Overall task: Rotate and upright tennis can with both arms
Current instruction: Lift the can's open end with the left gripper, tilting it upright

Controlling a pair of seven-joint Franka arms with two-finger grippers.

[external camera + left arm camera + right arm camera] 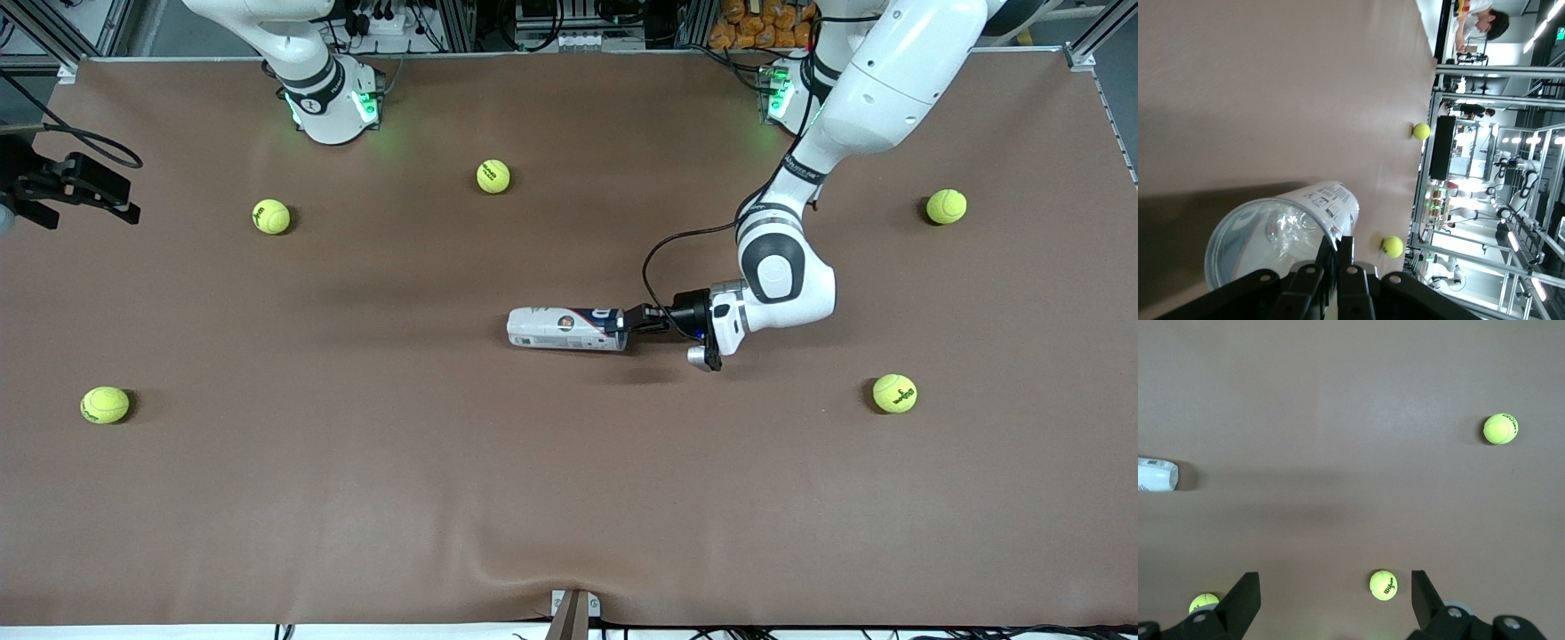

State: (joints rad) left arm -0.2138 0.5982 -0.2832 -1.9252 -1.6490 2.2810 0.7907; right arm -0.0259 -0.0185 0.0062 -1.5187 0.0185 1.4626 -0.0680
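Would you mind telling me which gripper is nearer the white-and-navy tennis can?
Left. The left gripper is shut on the lying tennis can's open rim; the right gripper waits open above the right arm's table end.

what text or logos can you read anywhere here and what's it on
"Wilson", black script, on the tennis ball between the right gripper's open fingers in the right wrist view.
Tennis can, lying on its side, its rim pinched by the left gripper: label print and round badge too small to read.
Other tennis balls: dark marks, unreadable.
Left arm's forearm lettering: too small.
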